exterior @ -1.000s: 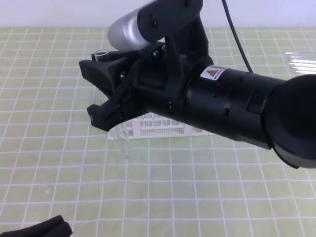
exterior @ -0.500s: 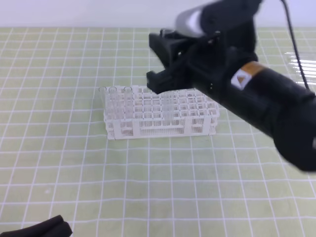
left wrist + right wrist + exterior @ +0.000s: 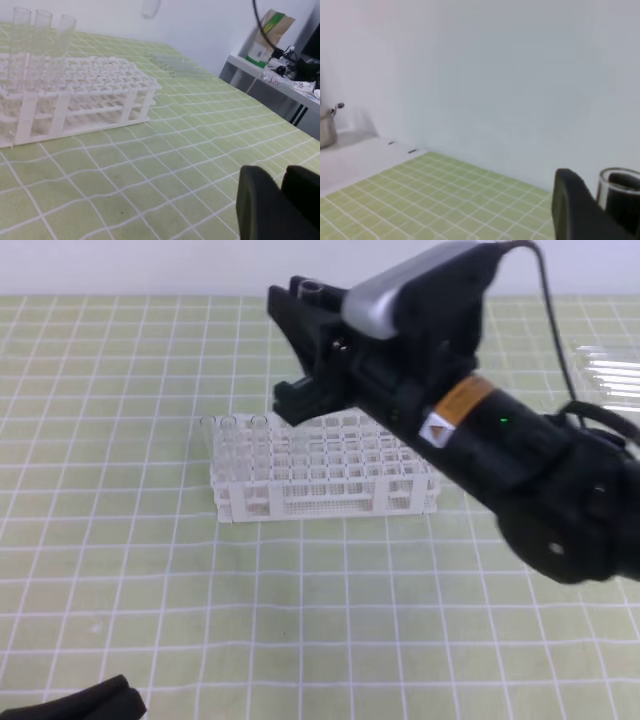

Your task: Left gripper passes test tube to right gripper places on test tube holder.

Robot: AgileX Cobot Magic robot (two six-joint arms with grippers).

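**Right gripper holds the tube above the rack's far side**

The right gripper (image 3: 298, 345) is raised over the back of the rack (image 3: 325, 472), its black fingers closed on the tube (image 3: 309, 287), whose open rim pokes up just above the upper finger. In the right wrist view the tube's (image 3: 620, 187) clear rim stands right beside a dark finger (image 3: 572, 210), with a white wall and the green gridded mat (image 3: 420, 200) beyond.

The arm slants in from the right, carrying a silver-grey module (image 3: 405, 285), a cable and an orange sticker (image 3: 455, 410).

The left gripper (image 3: 75, 705) lies low at the mat's near left corner, well apart from the rack. In its wrist view, two dark fingers (image 3: 260, 200) sit close together; whether they touch I cannot tell.

Three tubes (image 3: 42, 35) stand upright in the rack's left end. A bundle of tubes (image 3: 608, 370) lies at the mat's right edge.
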